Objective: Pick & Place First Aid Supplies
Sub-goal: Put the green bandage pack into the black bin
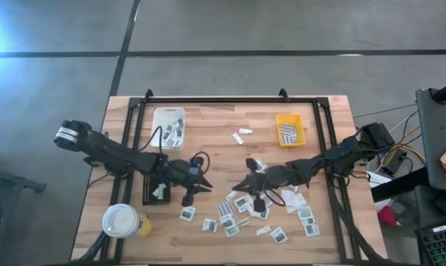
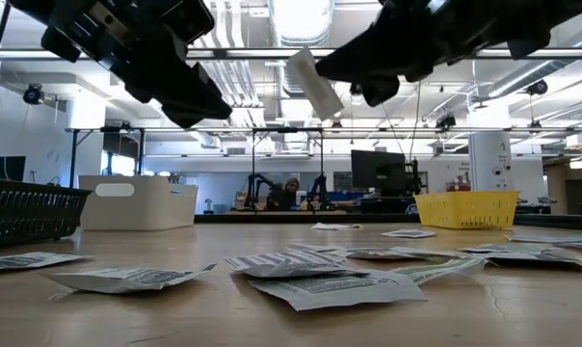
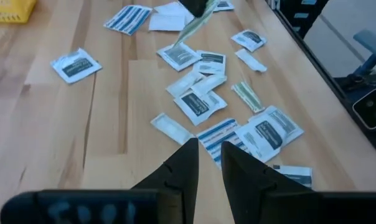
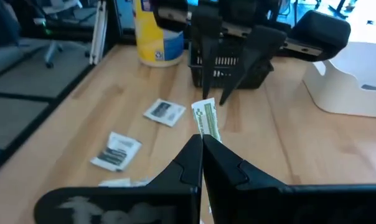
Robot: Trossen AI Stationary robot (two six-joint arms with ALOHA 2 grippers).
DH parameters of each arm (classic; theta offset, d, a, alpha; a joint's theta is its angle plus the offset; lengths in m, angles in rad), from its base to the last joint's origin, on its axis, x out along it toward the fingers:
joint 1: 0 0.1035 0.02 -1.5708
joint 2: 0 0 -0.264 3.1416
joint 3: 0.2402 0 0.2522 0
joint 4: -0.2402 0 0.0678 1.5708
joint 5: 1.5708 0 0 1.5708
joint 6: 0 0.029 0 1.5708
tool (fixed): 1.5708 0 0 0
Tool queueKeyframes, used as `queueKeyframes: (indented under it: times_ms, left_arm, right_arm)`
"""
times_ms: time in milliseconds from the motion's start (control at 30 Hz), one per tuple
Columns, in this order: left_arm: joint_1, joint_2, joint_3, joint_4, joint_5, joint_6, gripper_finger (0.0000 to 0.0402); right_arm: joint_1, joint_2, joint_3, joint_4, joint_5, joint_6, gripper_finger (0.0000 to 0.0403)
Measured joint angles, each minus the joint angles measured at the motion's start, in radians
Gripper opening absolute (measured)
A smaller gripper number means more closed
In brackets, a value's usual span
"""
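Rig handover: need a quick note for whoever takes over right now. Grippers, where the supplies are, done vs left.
Right gripper: shut on a greenish strip packet, lifted above mid-table.
Left gripper: jaws slightly apart, holding nothing, hovering beside the black tray and facing the right one.
Supplies: most packets lie loose on the front-centre and front-right of the table; two more sit near the back.
Done: some packets are in the white tray, yellow tray and black tray.
Left: place the held strip, then clear the loose pile. Which tray takes the strip is not evident.
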Motion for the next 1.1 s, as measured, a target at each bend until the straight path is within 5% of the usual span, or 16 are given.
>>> queueKeyframes:
  times_ms: [200, 567, 1100]
  left_arm:
    - [0.000, 0.014, 0.000, 0.064, -0.001, 0.048, 0.0090]
    - [0.000, 0.020, 0.000, 0.207, 0.000, 0.091, 0.0171]
    - [-0.003, 0.064, 0.000, 0.281, 0.003, 0.096, 0.0175]
  right_arm:
    - [0.008, 0.000, 0.008, 0.006, 0.000, 0.073, 0.0008]
    - [0.015, 0.044, 0.007, 0.085, -0.019, 0.106, 0.0008]
    - [0.014, 0.087, 0.055, 0.161, -0.014, 0.093, 0.0008]
